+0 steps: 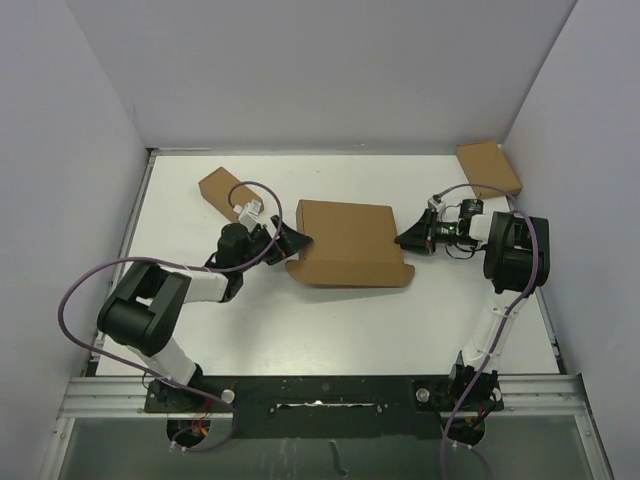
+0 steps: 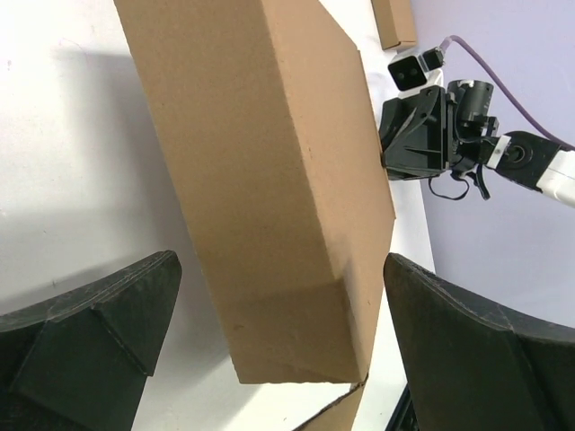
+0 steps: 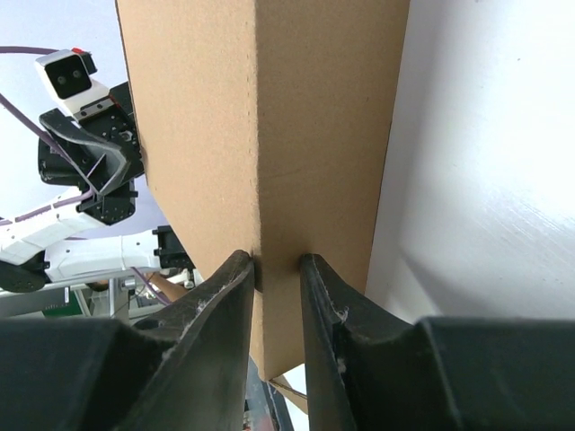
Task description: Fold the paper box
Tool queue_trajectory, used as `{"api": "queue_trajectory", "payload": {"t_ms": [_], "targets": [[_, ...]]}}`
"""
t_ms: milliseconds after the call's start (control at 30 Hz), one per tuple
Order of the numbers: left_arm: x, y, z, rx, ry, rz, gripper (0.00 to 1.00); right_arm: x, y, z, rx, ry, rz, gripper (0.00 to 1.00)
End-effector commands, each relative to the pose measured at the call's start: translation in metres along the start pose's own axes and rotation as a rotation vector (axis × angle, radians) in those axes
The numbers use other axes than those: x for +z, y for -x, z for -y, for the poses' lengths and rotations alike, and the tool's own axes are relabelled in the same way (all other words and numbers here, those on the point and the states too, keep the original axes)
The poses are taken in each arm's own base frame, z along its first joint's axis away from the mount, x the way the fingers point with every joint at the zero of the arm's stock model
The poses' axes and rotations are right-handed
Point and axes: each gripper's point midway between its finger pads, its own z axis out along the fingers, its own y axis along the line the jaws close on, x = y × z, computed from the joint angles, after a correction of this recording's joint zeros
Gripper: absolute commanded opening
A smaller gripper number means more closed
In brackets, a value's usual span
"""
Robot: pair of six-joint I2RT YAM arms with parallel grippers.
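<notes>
Paper box (image 1: 345, 240): lies flat, long axis left-right, ends facing the grippers.
Left gripper (image 1: 296, 240): fingers wide, straddling the left end.
Right gripper (image 1: 404, 241): fingers narrow, pinching the right edge.

Robot lab cell (boxed in), white table (image 1: 350, 330), plain grey walls (image 1: 300, 70), aluminium rail (image 1: 110, 400)

The top camera hangs high over the near edge of the table (image 1: 350, 320) and looks down on all of it from far away. The left wrist camera sits low and close to the paper box (image 2: 269, 180). It looks toward the right edge, where the right gripper (image 2: 388, 151) shows. The right wrist camera is closer still and looks the other way, at the left gripper (image 3: 103, 171). All three views share the paper box.
</notes>
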Motion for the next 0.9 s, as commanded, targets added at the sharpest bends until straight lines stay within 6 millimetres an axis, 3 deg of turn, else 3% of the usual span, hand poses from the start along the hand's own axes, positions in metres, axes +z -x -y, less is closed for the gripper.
{"api": "queue_trajectory", "payload": {"t_ms": [0, 133, 567, 867], "targets": [[0.014, 0.011, 0.014, 0.016, -0.050, 0.038, 0.98, 0.001, 0.003, 0.034, -0.011, -0.122, 0.018, 0.25], [0.019, 0.008, 0.017, -0.013, -0.061, 0.037, 0.92, 0.001, 0.003, 0.033, -0.020, -0.124, 0.017, 0.25], [0.016, 0.013, 0.032, -0.089, -0.101, 0.074, 0.55, -0.003, 0.009, 0.023, -0.078, -0.123, 0.025, 0.30], [0.003, 0.019, 0.040, -0.113, -0.112, 0.119, 0.47, -0.025, 0.027, -0.001, -0.219, -0.140, 0.074, 0.50]]}}
